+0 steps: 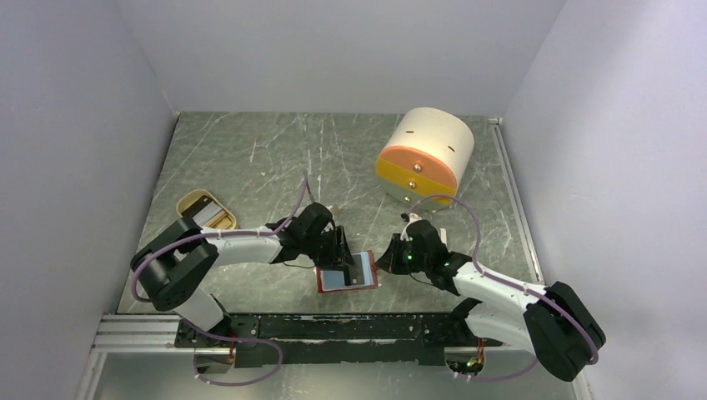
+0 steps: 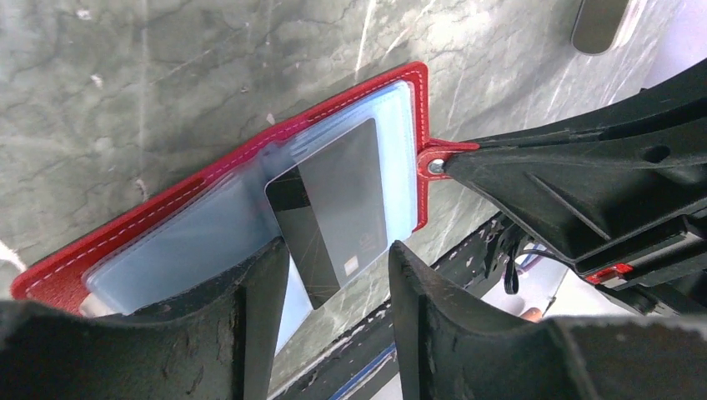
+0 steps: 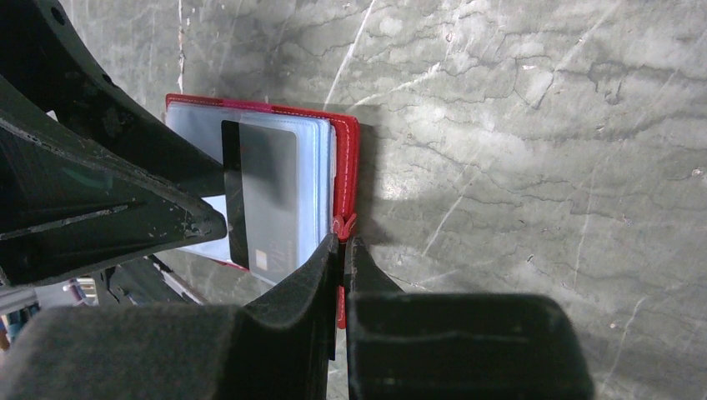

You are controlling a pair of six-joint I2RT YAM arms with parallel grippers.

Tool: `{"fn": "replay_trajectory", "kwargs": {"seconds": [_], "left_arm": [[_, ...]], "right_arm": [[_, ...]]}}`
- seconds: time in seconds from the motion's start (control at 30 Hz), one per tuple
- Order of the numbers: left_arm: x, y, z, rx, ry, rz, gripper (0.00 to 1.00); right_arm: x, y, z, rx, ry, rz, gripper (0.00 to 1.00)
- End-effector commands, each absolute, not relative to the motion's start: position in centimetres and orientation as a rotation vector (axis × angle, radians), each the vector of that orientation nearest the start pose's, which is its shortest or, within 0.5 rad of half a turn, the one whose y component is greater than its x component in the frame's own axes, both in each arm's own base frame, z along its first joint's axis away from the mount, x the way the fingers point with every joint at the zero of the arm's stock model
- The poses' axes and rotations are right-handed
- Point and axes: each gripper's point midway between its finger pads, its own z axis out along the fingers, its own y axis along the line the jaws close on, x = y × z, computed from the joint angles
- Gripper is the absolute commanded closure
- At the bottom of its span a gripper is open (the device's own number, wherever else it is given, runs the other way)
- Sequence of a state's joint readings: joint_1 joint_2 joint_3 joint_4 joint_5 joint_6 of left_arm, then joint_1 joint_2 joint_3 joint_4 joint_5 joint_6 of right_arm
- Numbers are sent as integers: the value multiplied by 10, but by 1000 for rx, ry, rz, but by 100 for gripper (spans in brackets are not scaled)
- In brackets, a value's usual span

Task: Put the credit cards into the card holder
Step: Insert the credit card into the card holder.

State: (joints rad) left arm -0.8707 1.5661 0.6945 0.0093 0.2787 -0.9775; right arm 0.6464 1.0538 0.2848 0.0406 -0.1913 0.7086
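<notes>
Left wrist view.
— Where is the card (image 2: 333, 200)?
— Mid-frame, partly slid into the open holder (image 2: 183, 242). The left gripper (image 2: 338, 254) has its fingers apart either side of it; they do not pinch it.
— And the holder?
— Limp, likely to slide. The right gripper (image 3: 343, 246) is clamped on its snap tab (image 3: 342, 223). The card looks thin, stiff and slick, so it is best held by the edges.

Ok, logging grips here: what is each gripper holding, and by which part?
Right gripper: card holder, by its snap tab. Left gripper: nothing.
</notes>
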Motion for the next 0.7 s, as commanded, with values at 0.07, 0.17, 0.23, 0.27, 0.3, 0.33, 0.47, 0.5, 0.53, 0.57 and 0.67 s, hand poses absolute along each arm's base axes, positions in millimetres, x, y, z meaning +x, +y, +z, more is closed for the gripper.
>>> {"fn": "replay_trajectory", "kwargs": {"seconds": [0.07, 0.17, 0.23, 0.27, 0.3, 0.33, 0.47, 0.5, 0.53, 0.57, 0.67], "left_arm": [[173, -355, 57, 43, 2668, -1196, 48], [174, -360, 58, 47, 2658, -1223, 48], [174, -363, 57, 45, 2650, -1245, 49], [173, -364, 56, 48, 2647, -1259, 49], [173, -366, 56, 50, 2646, -1271, 49], [173, -366, 55, 51, 2648, -1271, 49], [175, -356, 57, 31, 2652, -1220, 48], [178, -351, 59, 23, 2645, -1199, 48], [182, -346, 64, 13, 2633, -1179, 48], [185, -340, 67, 8, 2624, -1152, 49], [194, -317, 74, -8, 2612, -1041, 50]], "right_arm": [[179, 213, 36, -24, 2440, 904, 97], [178, 213, 36, -19, 2439, 914, 97], [177, 214, 35, -14, 2438, 923, 97], [177, 214, 35, -11, 2438, 925, 97], [176, 214, 35, -8, 2438, 928, 97], [176, 213, 33, -6, 2441, 925, 97], [178, 205, 31, 17, 2445, 867, 97], [180, 202, 31, 24, 2441, 842, 97], [181, 200, 32, 30, 2438, 823, 98], [183, 197, 32, 37, 2437, 807, 98], [185, 192, 33, 47, 2439, 764, 98]]}}
